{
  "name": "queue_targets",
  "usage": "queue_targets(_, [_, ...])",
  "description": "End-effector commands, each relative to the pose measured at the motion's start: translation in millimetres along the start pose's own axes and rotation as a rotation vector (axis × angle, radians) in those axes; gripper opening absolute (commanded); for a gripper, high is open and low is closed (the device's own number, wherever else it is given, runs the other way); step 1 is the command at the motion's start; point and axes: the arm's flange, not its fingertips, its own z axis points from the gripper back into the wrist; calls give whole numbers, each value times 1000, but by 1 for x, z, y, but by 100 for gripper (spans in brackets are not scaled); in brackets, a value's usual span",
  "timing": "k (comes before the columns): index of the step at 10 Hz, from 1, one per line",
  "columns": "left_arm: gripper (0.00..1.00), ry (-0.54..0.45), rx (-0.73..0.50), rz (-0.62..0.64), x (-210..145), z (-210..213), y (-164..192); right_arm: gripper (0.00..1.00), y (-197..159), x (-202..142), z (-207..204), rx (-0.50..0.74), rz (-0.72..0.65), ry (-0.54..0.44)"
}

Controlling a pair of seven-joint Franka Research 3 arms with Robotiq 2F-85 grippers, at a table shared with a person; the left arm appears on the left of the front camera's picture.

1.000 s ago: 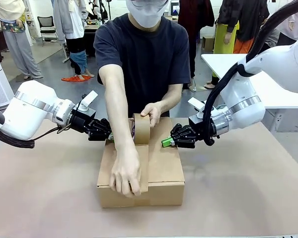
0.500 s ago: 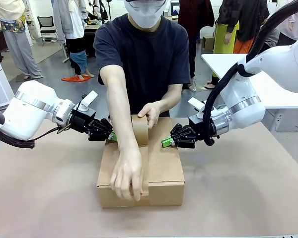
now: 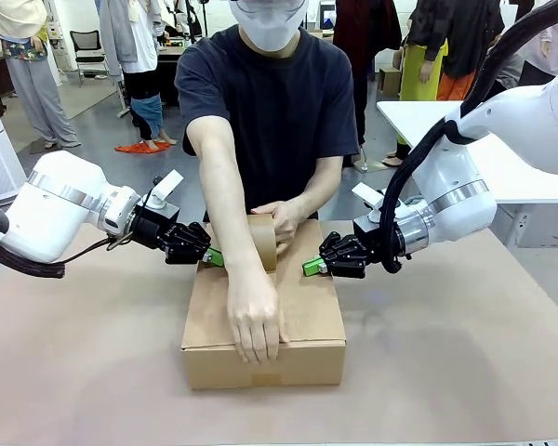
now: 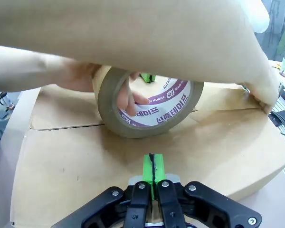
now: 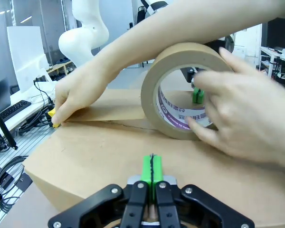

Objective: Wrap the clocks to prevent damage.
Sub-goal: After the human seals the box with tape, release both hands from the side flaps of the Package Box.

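A closed brown cardboard box sits mid-worktop between two clamped-shut, empty pincers, left pincer and right pincer, each touching its far top edges.

You've got the box mid-table, tape roll on its far top btwn the person's hands, L gripper & R gripper at either side.
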Motion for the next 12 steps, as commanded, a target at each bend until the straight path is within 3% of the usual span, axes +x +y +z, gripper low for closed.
queue_targets(1, [0,3,2,4,-3,-2,2,1,-1,-3,-1,-5,-4,6])
queue_targets(12, [0,3,2,4,-3,-2,2,1,-1,-3,-1,-5,-4,6])
